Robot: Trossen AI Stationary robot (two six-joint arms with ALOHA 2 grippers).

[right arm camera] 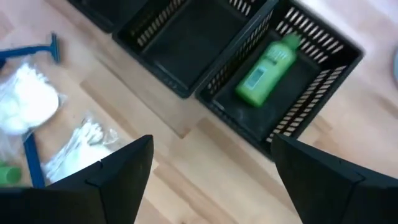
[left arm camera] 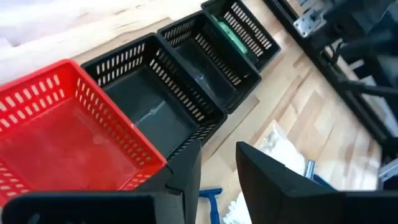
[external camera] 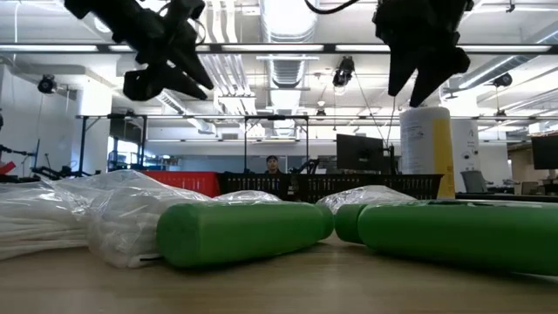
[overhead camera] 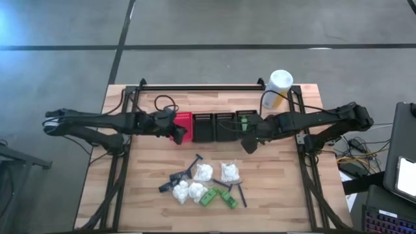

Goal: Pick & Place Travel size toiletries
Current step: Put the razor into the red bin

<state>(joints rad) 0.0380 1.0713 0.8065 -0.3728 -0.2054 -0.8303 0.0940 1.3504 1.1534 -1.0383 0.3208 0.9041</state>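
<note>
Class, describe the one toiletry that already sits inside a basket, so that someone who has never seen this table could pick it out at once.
Find the row of four mesh baskets across the middle of the wooden table, one red and three black. The green bottle lies alone in the black end basket farthest from the red one, nearest the tall white-and-yellow canister. The other green items lie loose on the bare wood.

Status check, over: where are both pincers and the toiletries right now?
Left pincer open over red basket. Right pincer open, empty, near baskets. One green bottle binned; remaining toiletries on table. Nothing blocking.
</note>
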